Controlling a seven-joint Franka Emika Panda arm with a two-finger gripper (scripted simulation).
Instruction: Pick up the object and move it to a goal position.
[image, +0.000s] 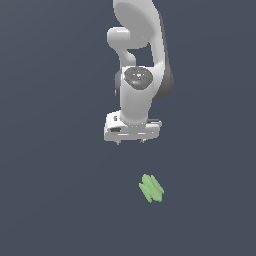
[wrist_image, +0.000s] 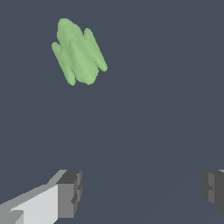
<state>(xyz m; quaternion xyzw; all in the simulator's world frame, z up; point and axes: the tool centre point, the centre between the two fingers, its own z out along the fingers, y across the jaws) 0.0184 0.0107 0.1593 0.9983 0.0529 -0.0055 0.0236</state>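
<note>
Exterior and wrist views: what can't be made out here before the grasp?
- Gripper, exterior view: fingertips too small to judge their gap; the wrist view shows them wide apart, empty.
- Fingers, wrist view: cut off by the picture's edges.
- Arm, exterior view: base cut off by the top edge.
- Green object: underside hidden in both views.
- Goal position: no marker visible in either view.

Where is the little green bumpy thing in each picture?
Exterior view: the green object lies on the dark floor, below the gripper and a bit toward the exterior view's right.
Wrist view: the green object sits apart from the open jaws, nothing between them.
Shared landmark: the gripper.
</note>
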